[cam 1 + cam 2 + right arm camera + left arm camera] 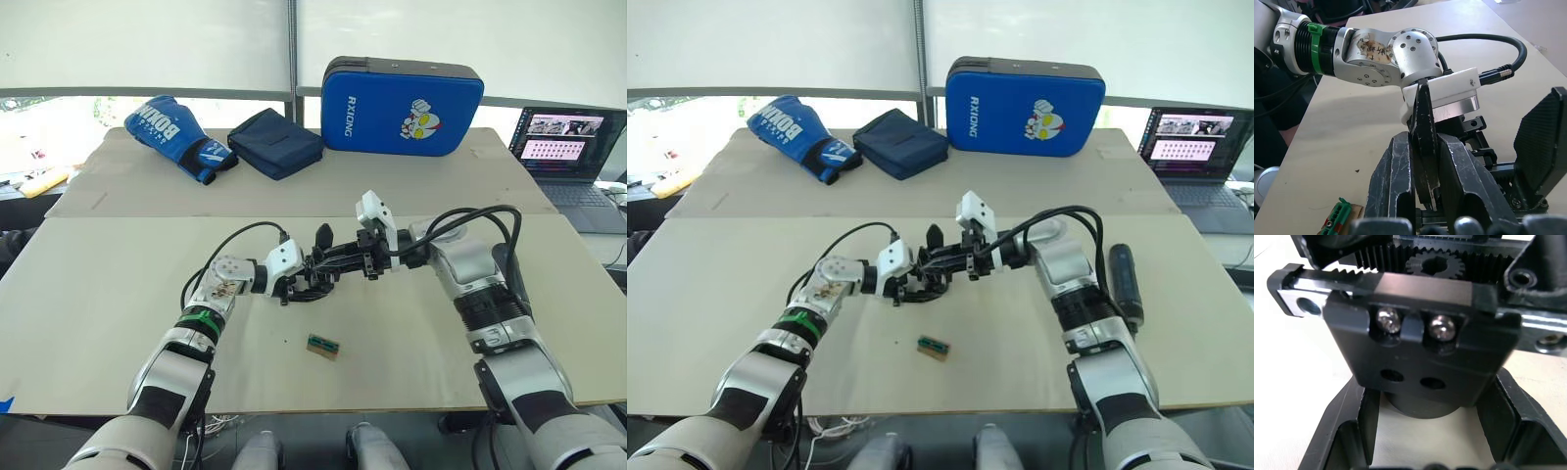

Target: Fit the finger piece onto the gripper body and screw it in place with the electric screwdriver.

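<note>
Mid-desk [118, 294] | left pincer [290, 286] grips gripper body [323, 264] | right pincer [1422, 169] pinches finger piece [1422, 137] against it | fitting step | electric screwdriver [1125, 279] lies beside right arm, needed next

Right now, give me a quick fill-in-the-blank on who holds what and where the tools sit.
1. The right gripper is shut on the ____.
2. The left gripper holds the ____.
3. The electric screwdriver lies on the table beside the robot's ____ arm.
4. The small green-topped block lies on the table, ____ by either gripper.

Missing words: finger piece; gripper body; right; untouched
</note>
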